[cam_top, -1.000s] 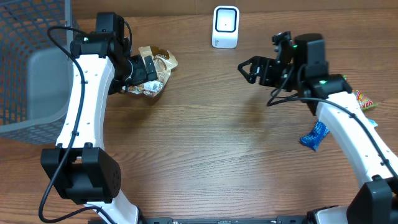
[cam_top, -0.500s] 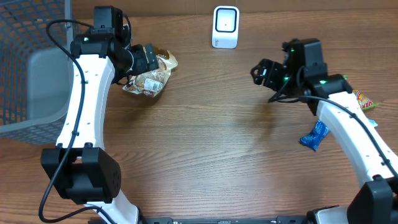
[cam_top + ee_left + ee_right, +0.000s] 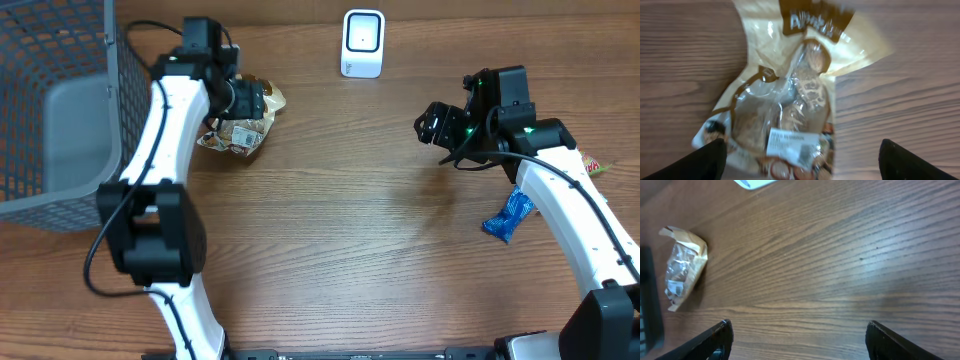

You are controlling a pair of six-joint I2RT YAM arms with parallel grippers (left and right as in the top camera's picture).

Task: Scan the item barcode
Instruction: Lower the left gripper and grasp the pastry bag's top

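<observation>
The item is a clear and tan snack bag (image 3: 243, 128) lying on the table at the back left, with a white barcode label (image 3: 791, 144) facing up. My left gripper (image 3: 250, 103) hovers right over it and is open. In the left wrist view its fingers (image 3: 710, 160) stand wide on either side of the bag's (image 3: 790, 95) lower end. The white scanner (image 3: 362, 43) stands at the back centre. My right gripper (image 3: 430, 125) is open over bare wood at the right, with nothing between its fingertips (image 3: 715, 340). The bag (image 3: 682, 265) shows far off in the right wrist view.
A grey plastic basket (image 3: 50, 100) fills the left edge. A blue packet (image 3: 506, 217) lies by the right arm, and a colourful packet (image 3: 592, 166) peeks out at the right edge. The scanner's corner (image 3: 752, 182) shows at the top of the right wrist view.
My left gripper has shifted right and settled over the bag, its jaws narrowing slightly. My right gripper has drawn back to the right, away from the scanner.
</observation>
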